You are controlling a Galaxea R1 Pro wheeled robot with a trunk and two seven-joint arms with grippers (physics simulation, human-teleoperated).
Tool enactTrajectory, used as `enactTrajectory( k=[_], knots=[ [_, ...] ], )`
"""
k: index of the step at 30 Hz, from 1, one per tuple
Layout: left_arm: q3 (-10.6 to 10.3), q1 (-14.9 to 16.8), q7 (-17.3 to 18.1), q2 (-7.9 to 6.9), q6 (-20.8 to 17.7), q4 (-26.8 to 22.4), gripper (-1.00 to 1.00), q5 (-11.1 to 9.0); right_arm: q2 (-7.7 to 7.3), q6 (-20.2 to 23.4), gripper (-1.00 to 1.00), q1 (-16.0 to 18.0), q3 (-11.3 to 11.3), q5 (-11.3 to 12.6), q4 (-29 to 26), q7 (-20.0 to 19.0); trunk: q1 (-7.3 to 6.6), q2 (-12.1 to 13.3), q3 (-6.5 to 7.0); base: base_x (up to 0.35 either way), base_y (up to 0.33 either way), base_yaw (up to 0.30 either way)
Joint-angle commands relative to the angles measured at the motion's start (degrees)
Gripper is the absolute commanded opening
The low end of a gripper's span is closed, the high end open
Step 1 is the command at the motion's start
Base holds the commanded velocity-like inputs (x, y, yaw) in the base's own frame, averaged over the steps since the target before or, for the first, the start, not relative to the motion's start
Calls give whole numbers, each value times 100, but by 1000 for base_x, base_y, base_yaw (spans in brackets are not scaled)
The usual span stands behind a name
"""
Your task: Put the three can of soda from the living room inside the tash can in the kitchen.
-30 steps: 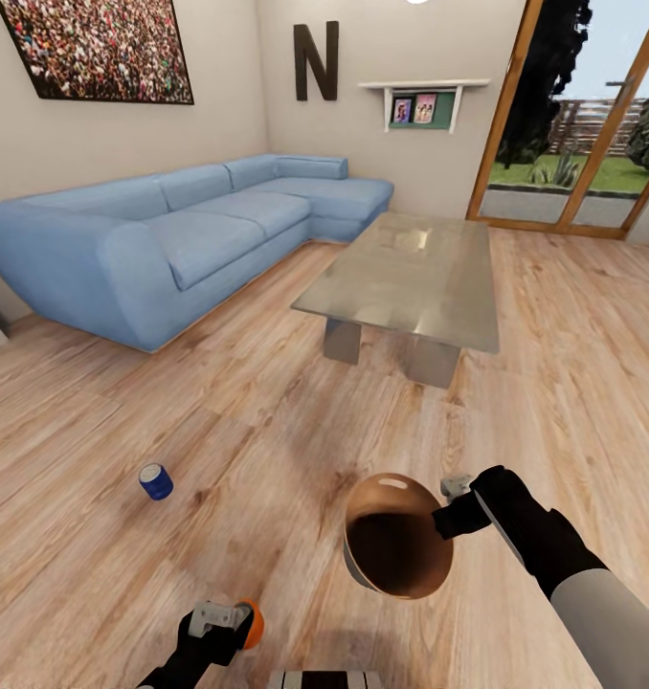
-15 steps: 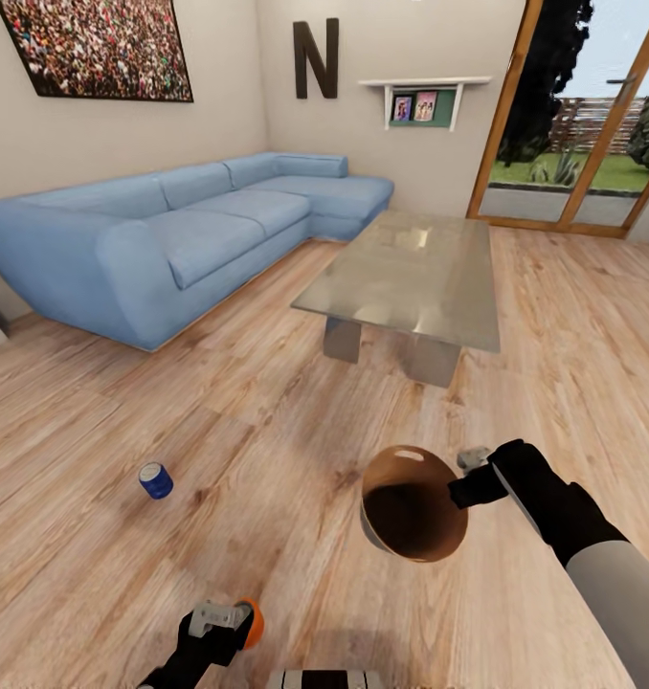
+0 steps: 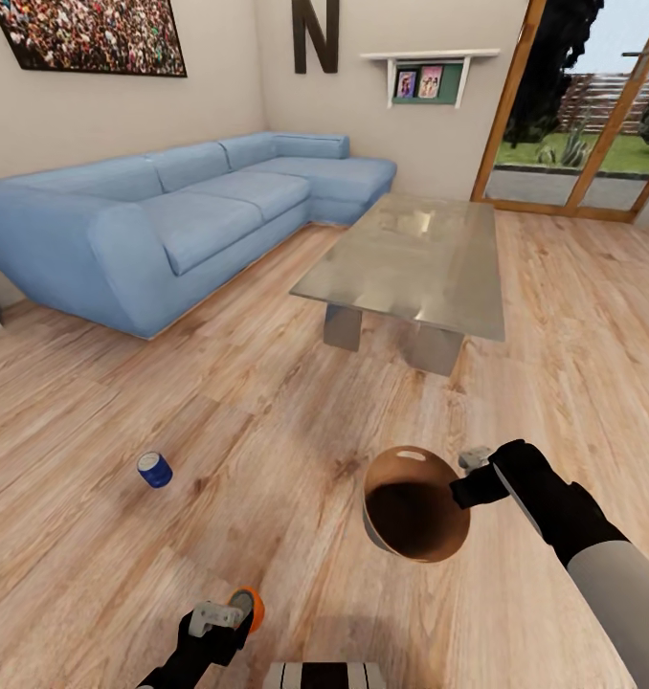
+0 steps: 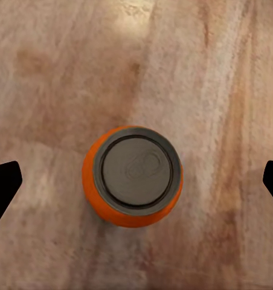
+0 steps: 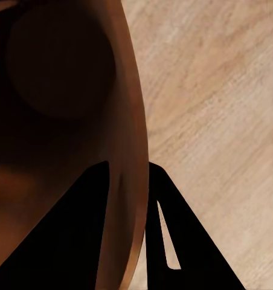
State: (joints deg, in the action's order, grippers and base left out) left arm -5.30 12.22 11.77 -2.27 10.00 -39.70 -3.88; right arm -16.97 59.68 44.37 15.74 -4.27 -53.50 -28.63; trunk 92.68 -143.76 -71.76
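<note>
While the right gripper (image 3: 458, 476) clamps the wall of the tash can (image 3: 415, 504), one finger inside and one outside the rim as the right wrist view (image 5: 127, 199) shows, the bin hangs above the wood floor (image 3: 267, 402) at the near right, its copper-brown inside facing up. At the near left, the left gripper (image 3: 231, 612) hangs directly over an upright orange can of soda (image 3: 251, 605) on the floor; in the left wrist view its fingers (image 4: 3, 184) stand wide apart on either side of the can (image 4: 133, 176), touching nothing. No lettering can be read on the can's grey top. A blue can of soda (image 3: 154, 469) stands further left, well apart from both arms. Beyond lie a glass coffee table (image 3: 411, 258) and a blue corner sofa (image 3: 171, 220). On the far wall hangs a big dark letter "N" (image 3: 315, 33).
</note>
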Motion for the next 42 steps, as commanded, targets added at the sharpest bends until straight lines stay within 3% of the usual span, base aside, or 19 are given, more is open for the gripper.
enactTrajectory(
  k=[1,19,31,42],
  knots=[
    [-2,0,0,0,-1,2,100,2,1,32,-100,2,-1,164,-3,-20,-1,0,1,13,0,0],
    [2,0,8,1,-50,-21,100,-8,13,32,-100,1,4,164,-3,-17,-1,0,1,156,-38,0],
    [2,0,9,-2,-58,-45,100,-8,18,32,-100,1,13,158,-3,-12,30,-16,-265,3,-1,0],
    [-4,0,9,-2,-59,-56,100,-8,13,32,-100,1,10,161,-3,-11,30,-16,-265,0,0,0]
  ],
)
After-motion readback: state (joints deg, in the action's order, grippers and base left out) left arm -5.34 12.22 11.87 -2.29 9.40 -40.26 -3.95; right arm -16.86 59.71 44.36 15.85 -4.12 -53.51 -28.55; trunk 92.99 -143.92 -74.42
